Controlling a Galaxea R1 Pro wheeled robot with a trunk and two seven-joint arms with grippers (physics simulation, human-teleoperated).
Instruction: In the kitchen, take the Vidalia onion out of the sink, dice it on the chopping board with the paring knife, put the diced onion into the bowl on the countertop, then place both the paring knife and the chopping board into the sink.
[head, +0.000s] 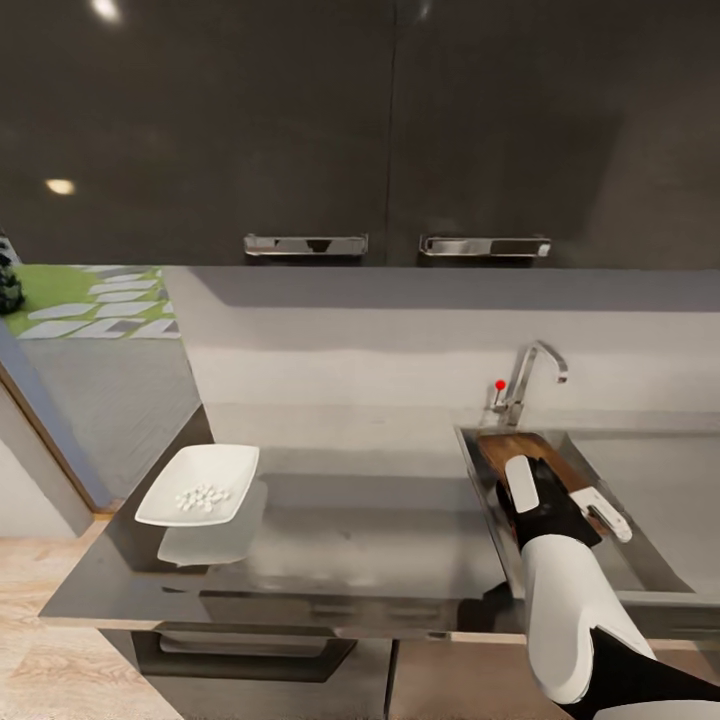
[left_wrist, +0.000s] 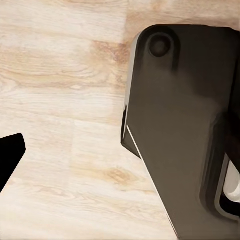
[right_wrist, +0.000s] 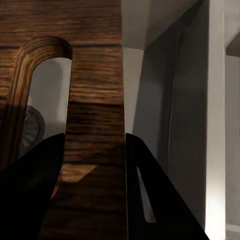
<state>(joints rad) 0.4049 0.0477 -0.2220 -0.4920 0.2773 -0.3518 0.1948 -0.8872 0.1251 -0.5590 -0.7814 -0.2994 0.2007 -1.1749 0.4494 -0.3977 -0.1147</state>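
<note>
Scene: a kitchen counter (head: 380, 540), grey and glossy, seen from the robot's head, with dark wall cabinets above and dark cabinets below.
Bowl: a white square bowl (head: 199, 484) sits near the counter's left end, well apart from the sink.
Diced onion: a small heap of white bits (head: 203, 496) lies inside the bowl.
Sink: a grey basin (head: 640, 470) is set into the counter at the right, with a chrome tap (head: 530, 375) and its red knob (head: 500, 384) behind it.
Board: the brown wooden board (head: 535, 450) lies in the sink, along the basin's left side below the tap. In the right wrist view its slot-shaped handle hole (right_wrist: 42, 95) shows, with the round drain (right_wrist: 30, 131) seen through it.
Right claw: the right arm reaches into the sink, and the right gripper (right_wrist: 92, 165) has its two dark fingers (right_wrist: 30, 190) on either side of the board's handle end, closed onto it.
Knife: a trace of red shows past one finger in the right wrist view; too little to tell what it is.
Left claw: one dark fingertip (left_wrist: 9, 155) of the left gripper shows over a pale wood floor (left_wrist: 65, 75), beside the robot's dark base (left_wrist: 185, 125). How far it is open cannot be told.
</note>
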